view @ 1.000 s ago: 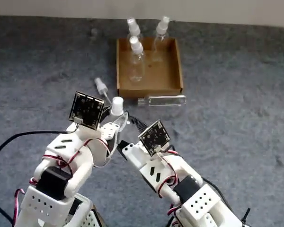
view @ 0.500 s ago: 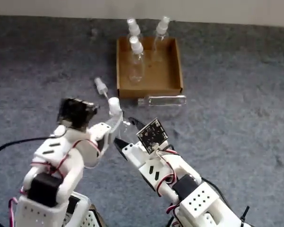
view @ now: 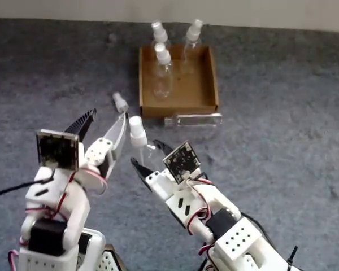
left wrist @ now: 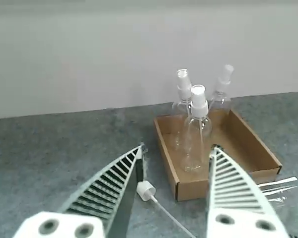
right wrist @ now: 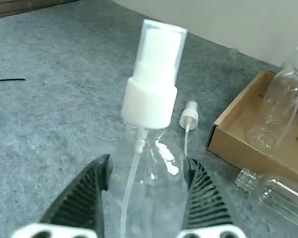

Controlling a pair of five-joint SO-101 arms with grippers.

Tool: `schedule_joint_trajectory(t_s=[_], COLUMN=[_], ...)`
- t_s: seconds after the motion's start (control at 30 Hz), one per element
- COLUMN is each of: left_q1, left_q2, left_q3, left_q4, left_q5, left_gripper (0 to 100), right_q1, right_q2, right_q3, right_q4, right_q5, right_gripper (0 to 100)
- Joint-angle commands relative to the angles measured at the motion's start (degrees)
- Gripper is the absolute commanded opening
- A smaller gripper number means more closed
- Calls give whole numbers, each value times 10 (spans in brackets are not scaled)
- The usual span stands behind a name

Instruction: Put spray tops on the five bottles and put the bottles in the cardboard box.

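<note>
**Right gripper [view: 150, 157] clamping a clear bottle [view: 148, 150]; left gripper [view: 101, 125] gaping**

The right gripper is squeezing the clear bottle by its body. The bottle is standing upright, with a white spray top [view: 137, 125] sitting on its neck. Just beside it, the left gripper is hovering over the grey table [view: 282, 113], its jaws spread wide and nothing between them. A loose spray top [view: 120, 103] is lying on the table near the front left corner of the cardboard box [view: 178, 107], its thin tube trailing. Farther back, three capped bottles [view: 163, 70] are standing upright inside the box. An open-necked bottle [view: 193, 119] is lying on its side just in front of the box's front wall.
</note>
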Motion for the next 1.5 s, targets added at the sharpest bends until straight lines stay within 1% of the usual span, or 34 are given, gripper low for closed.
schedule_joint_trajectory(t_s=[0.0, 0.07, 0.17, 0.33, 0.47, 0.6, 0.7, 0.83, 0.9, 1.0, 1.1, 1.3, 1.37, 1.47], left_q1=[-5, -5, -2, 12, 9, 9, 7, -4, -4, -3, 0, 38, 53, 73], left_q2=[89, 121, 128, 128, 128, 127, 127, 128, 128, 128, 128, 128, 128, 128], left_q3=[-15, -30, -38, 0, 14, 10, 15, 44, 49, 51, 52, 71, 73, 73], left_q4=[-76, -75, -75, -75, -73, -40, -33, -36, -34, -33, -33, -36, -36, -34], left_q5=[-1, -1, 0, -3, -3, -4, -4, -4, -4, -4, -4, -5, -9, -40], left_gripper=[158, 158, 159, 158, 158, 158, 158, 159, 160, 161, 159, 162, 162, 162], right_q1=[5, 5, 6, 7, 11, 60, 80, 92, 104, 121, 122, 120, 123, 123], right_q2=[3, 3, 3, 3, 3, 3, 3, 3, 9, 59, 154, 338, 377, 418], right_q3=[-15, -15, -15, -15, -15, -15, -18, -30, -70, -142, -233, -417, -469, -542], right_q4=[-6, -6, -6, -6, -6, -6, -6, -3, 0, 0, 21, 33, 63, 123], right_q5=[-5, -5, -5, -5, -5, -5, -6, -61, -80, -85, -85, -91, -127, -184], right_gripper=[4, 4, 4, 4, 4, 4, 4, 4, 4, 4, 4, 4, 4, 4])
